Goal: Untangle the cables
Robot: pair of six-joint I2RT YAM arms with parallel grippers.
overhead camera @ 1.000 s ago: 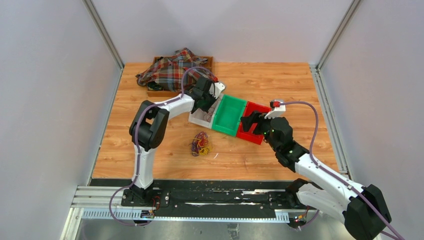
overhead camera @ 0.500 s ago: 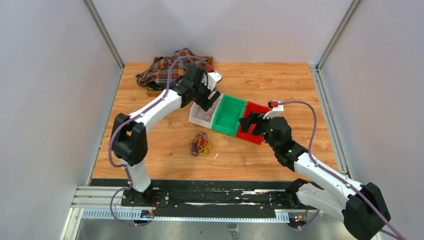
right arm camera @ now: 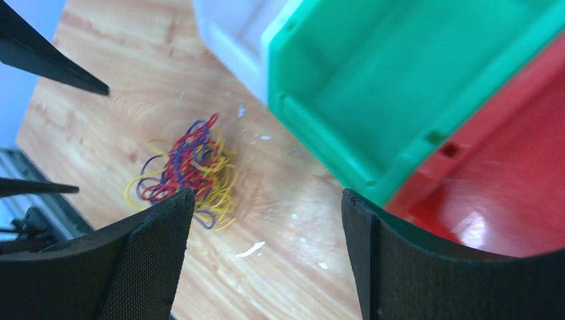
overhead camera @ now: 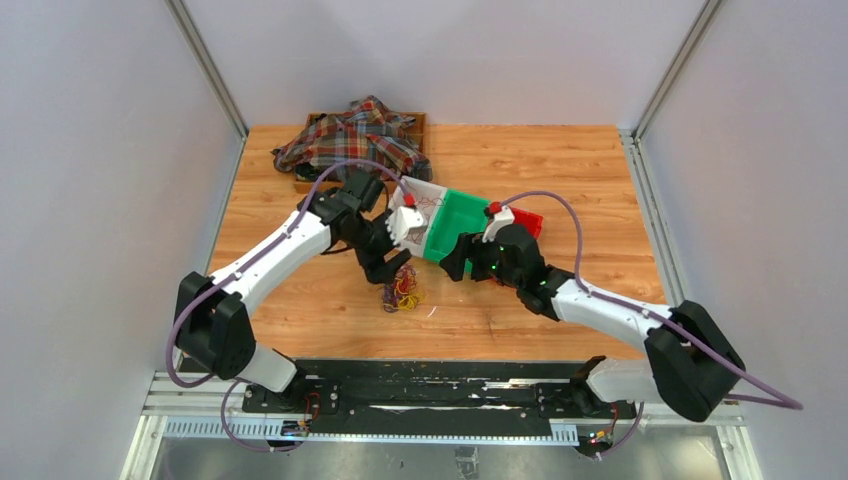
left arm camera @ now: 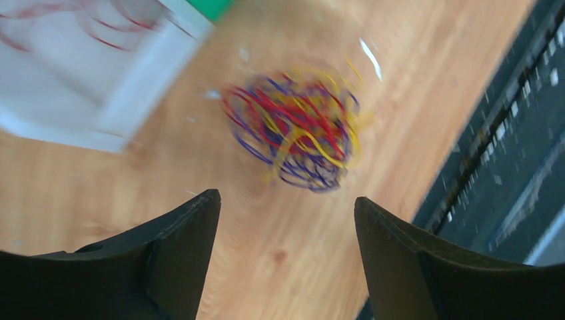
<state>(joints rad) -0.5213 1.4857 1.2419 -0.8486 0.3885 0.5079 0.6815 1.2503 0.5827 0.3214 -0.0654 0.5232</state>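
The cables lie as a small tangle of yellow, red and blue-purple loops on the wooden table, just in front of the bins. My left gripper hangs open right behind the tangle. In the left wrist view the cables sit just ahead of the left gripper, whose fingers are wide apart with only bare wood between them. My right gripper is open to the right of the tangle. Its wrist view shows the cables ahead-left of the empty right gripper. Thin red loops lie in the white bin.
Behind the tangle a white bin, a green bin and a red bin stand side by side. A plaid cloth covers a wooden tray at the back left. White flecks dot the wood. The black base rail runs along the near edge.
My left gripper opened, left the white bin and swung toward me, rising toward the tangle. My right arm moved left from the red bin toward the tangle, still open.
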